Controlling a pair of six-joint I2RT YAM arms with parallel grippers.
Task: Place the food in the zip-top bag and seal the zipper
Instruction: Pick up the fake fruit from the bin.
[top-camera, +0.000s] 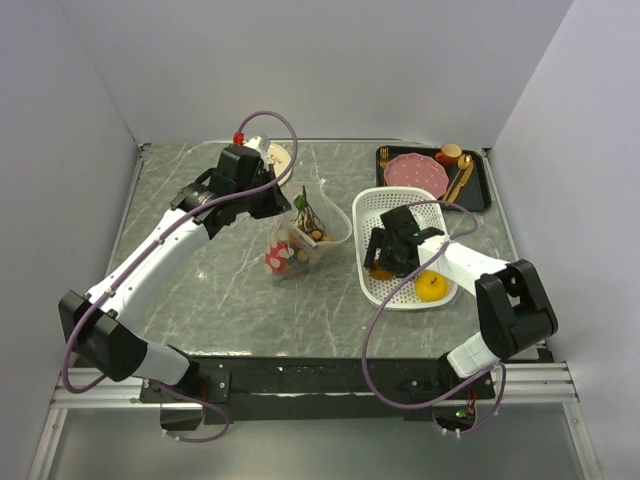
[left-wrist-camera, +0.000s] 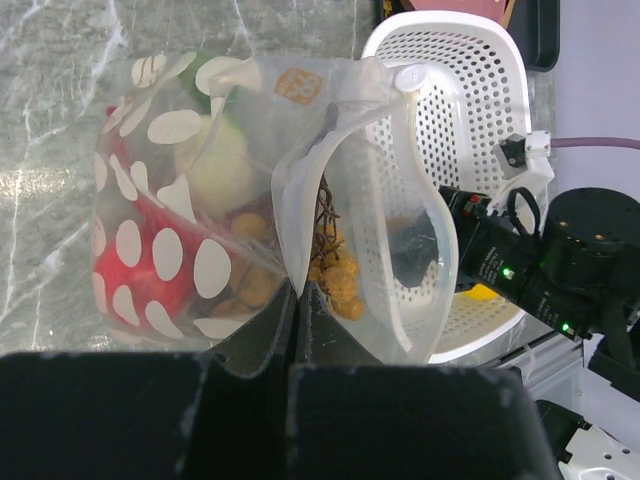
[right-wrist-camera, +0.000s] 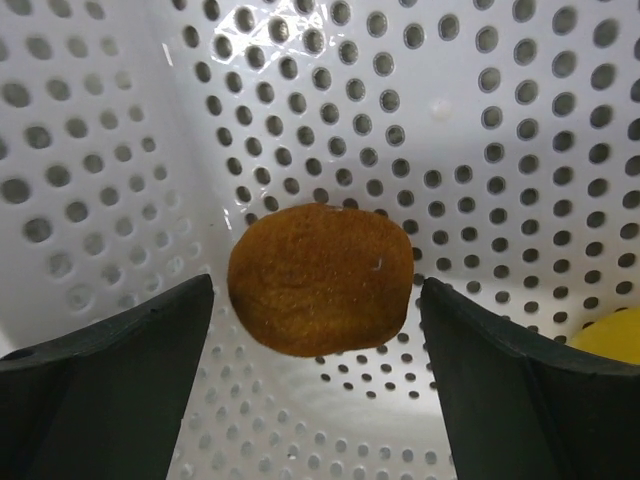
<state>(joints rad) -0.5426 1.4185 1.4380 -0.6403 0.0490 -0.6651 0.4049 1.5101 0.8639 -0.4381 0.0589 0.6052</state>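
Okay, left hand (left-wrist-camera: 295, 330) is clamped together on a fold of the zip-top bag (left-wrist-camera: 180, 200), pinching the plastic at its lower edge in the left wrist view. The bag sits around the middle of the desk (top-camera: 200, 290), just left of the white perforated basket (top-camera: 375, 205), and its mouth gapes open toward the basket. The zipper (top-camera: 348, 222) is unsealed and curves as a white loop off the bag's far right side.

Inside the bag I see red pieces (left-wrist-camera: 150, 270), the white-and-green vegetable (left-wrist-camera: 215, 160) and a pile of small brown nuts (left-wrist-camera: 340, 280) near the mouth.

Right hand (right-wrist-camera: 312, 295) is down inside the basket with its fingers (right-wrist-camera: 120, 350) spread wide apart. The brown oval (right-wrist-camera: 320, 280) lies on the basket floor between them. There's a gap on both sides, so neither finger touches it and nothing is held. From above, the right hand (top-camera: 385, 262) is over the basket's left half.

The yellow round fruit (top-camera: 431, 286) is also in the basket, at its near end, beside the right hand and apart from the oval.

The basket is on the right half of the desk. Behind it, a black tray (top-camera: 482, 190) with a pink plate (top-camera: 417, 172) is in the far right corner.
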